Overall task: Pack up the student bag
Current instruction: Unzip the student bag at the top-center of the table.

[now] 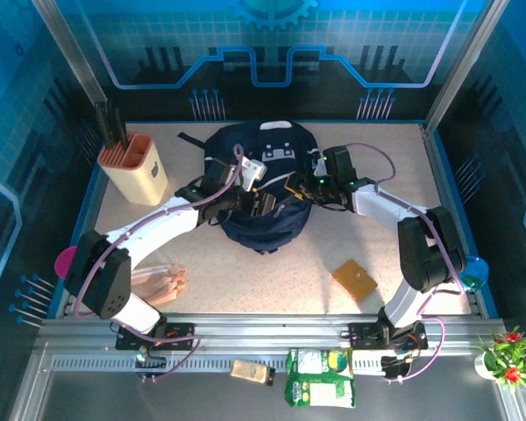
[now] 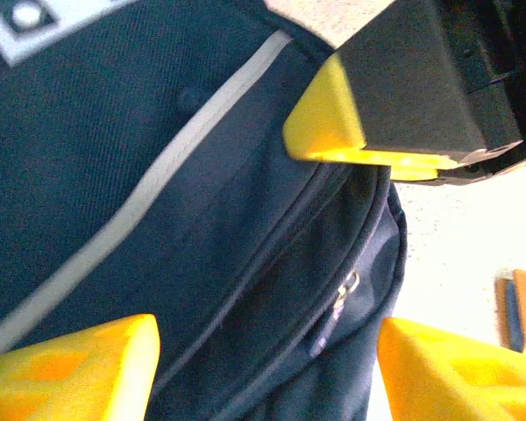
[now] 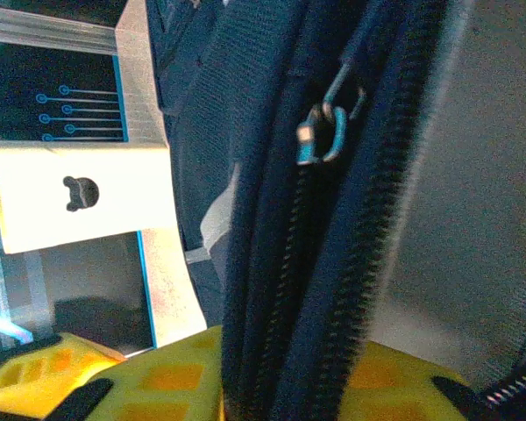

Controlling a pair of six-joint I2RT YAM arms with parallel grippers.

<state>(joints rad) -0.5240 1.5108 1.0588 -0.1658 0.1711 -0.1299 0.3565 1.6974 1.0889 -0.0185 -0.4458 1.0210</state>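
- I count one student bag (image 1: 267, 228).
- Two arms, each with one gripper: left gripper (image 1: 250, 195), right gripper (image 1: 296, 189).
- One beige holder (image 1: 138, 175); its dark sticks are too small for me to count.
- One orange flat square (image 1: 354, 279).
- One bundle of pale sticks (image 1: 162, 282), number unclear.
- Two discs: pink disc (image 1: 64, 260), blue disc (image 1: 476, 272).
- Two green packets (image 1: 320, 377), I think.
- One flower pot (image 1: 507, 358).

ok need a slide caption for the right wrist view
Close-up: right gripper pinching the zippered edge of the student bag, zip pull just above its yellow fingers
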